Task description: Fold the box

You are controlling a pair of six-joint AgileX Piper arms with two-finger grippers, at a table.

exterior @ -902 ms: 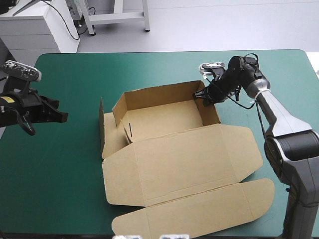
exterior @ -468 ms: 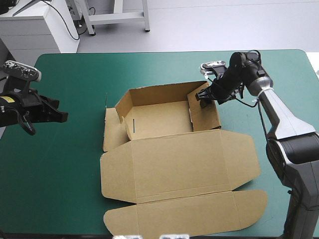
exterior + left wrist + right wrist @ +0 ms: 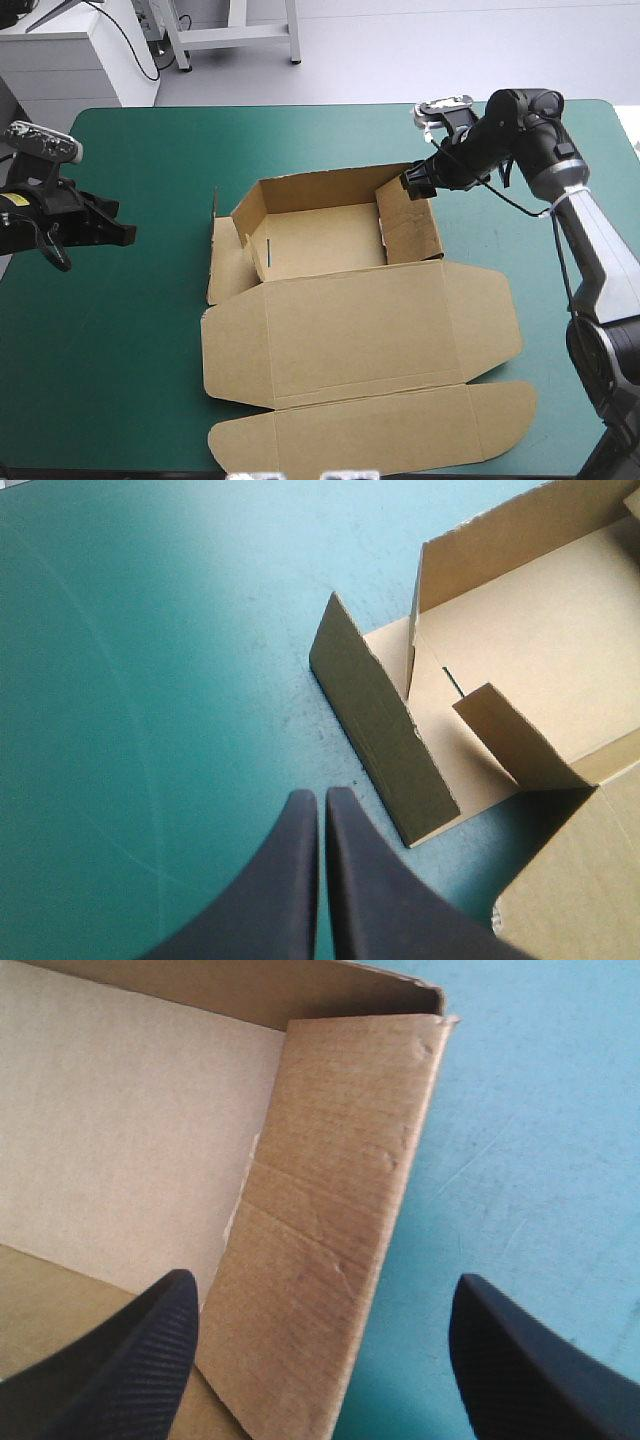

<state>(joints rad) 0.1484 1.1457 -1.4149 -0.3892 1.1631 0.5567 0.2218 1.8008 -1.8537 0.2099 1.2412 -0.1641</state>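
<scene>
**A:** Start with the right gripper [image 3: 325, 1290]. What have we got?

**B:** Its black fingers are spread wide, holding nothing. The right wall [image 3: 330, 1210] of the box [image 3: 350, 340] lies below them. Neither finger touches the board.

**A:** And from above?

**B:** That gripper sits at the far right corner of the tray, a little above the wall's top edge. The wall itself is up, leaning a little inward over the tray floor.

**A:** Over to the left gripper [image 3: 320, 798].

**B:** Pinched together into one point, empty, hanging over bare teal-green cover near the left edge of the surface [image 3: 120, 350], well apart from the box. Ahead of it the left flap [image 3: 380, 730] stands on edge, tilted outward, with a small inner tab raised just beyond it.

**A:** So where does the box sit overall?

**B:** In the middle of the surface. The tray part is toward the far side, with its back wall [image 3: 320, 190] raised. The lid [image 3: 360, 325] lies flat and open toward the near edge, and its front strip [image 3: 370, 430] with rounded ends reaches almost to that edge.
</scene>
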